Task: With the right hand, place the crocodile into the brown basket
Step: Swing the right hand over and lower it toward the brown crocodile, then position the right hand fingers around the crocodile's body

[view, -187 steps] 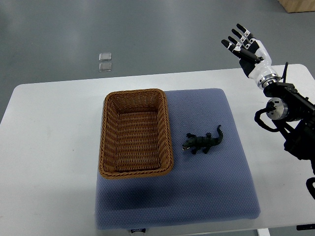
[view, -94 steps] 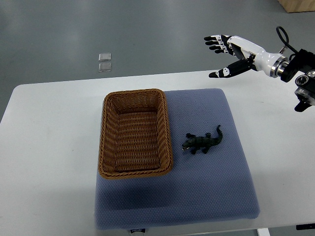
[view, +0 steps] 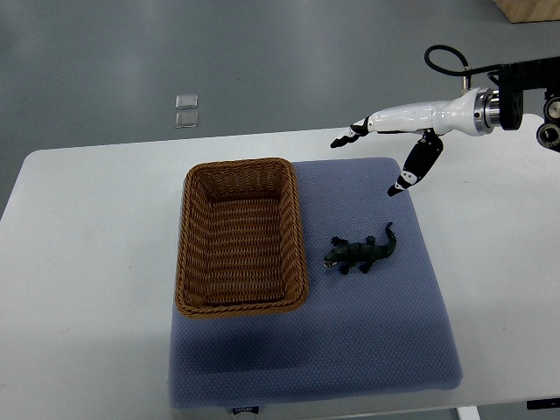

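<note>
Looking down from the top view, one white desk [view: 87, 262] carries one blue-grey mat [view: 367, 350], and on that mat sit one brown basket [view: 241, 236] and one dark green crocodile [view: 360, 251]. The basket lies on the mat's left part, toward nine o'clock from the crocodile, with a clear strip of mat between them; nothing shows inside it. The crocodile lies flat on the mat just right of centre, its head pointing toward the basket at about eight o'clock and its tail curling up toward one o'clock.

One right hand [view: 394, 140] reaches in from the right edge at about two o'clock, above the mat's far right corner. Its fingers [view: 350, 136] are spread and extended and its thumb [view: 411, 171] angles down; it holds nothing and hovers well apart from the crocodile, which sits toward seven o'clock from it.

Two small clear squares [view: 186, 109] lie on the grey floor [view: 87, 70] beyond the desk, at about eleven o'clock.
</note>
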Robot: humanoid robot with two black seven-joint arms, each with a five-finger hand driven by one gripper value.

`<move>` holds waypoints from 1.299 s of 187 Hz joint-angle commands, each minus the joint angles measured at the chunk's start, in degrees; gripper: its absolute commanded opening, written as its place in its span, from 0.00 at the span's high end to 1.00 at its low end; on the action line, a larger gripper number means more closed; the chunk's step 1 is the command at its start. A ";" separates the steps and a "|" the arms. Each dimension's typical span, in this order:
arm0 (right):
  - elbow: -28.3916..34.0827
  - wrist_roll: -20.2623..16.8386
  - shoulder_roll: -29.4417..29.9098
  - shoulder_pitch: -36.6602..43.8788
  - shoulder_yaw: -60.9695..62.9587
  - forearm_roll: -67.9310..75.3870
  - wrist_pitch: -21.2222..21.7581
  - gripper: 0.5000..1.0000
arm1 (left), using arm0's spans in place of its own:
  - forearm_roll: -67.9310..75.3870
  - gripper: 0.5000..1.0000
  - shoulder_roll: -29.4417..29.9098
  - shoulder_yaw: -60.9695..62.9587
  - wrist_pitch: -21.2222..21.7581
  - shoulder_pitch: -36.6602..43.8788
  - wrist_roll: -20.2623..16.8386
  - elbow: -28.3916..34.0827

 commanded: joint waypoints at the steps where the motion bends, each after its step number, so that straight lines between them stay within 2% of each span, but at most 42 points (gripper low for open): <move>1: 2.10 -0.73 0.35 2.26 -4.04 -0.20 0.28 0.16 | 0.01 0.00 0.00 0.00 -0.01 -0.03 0.00 0.00; 35: 3.24 -1.35 2.10 0.95 -4.74 -0.03 -0.86 0.16 | 0.01 0.00 0.00 0.00 -0.01 -0.03 0.00 0.00; 50: 3.15 -3.19 2.10 -1.07 -4.48 -0.03 -2.71 0.17 | 0.01 0.00 0.00 0.00 -0.01 0.06 0.00 0.00; 69: 2.98 -3.28 1.93 -3.89 -4.39 0.15 -4.29 0.17 | 0.01 0.00 0.00 0.00 -0.01 -0.03 0.00 0.00; 88: 2.89 -3.46 1.75 -7.58 -4.39 0.15 -7.98 0.18 | 0.01 0.00 0.00 0.00 -0.01 -0.03 0.00 0.00; 119: 2.89 -3.37 1.49 -12.85 -4.30 -0.03 -11.67 0.18 | 0.01 0.00 0.00 0.00 -0.01 -0.03 0.00 0.00; 162: 2.80 -3.28 1.49 -15.49 -4.30 -0.29 -19.14 0.18 | 0.01 0.00 0.00 0.00 -0.01 0.06 0.00 0.00; 243: 2.10 -3.37 2.02 -19.62 -4.21 -1.70 -22.75 0.19 | 0.01 0.00 0.00 0.00 -0.01 -0.03 0.00 0.00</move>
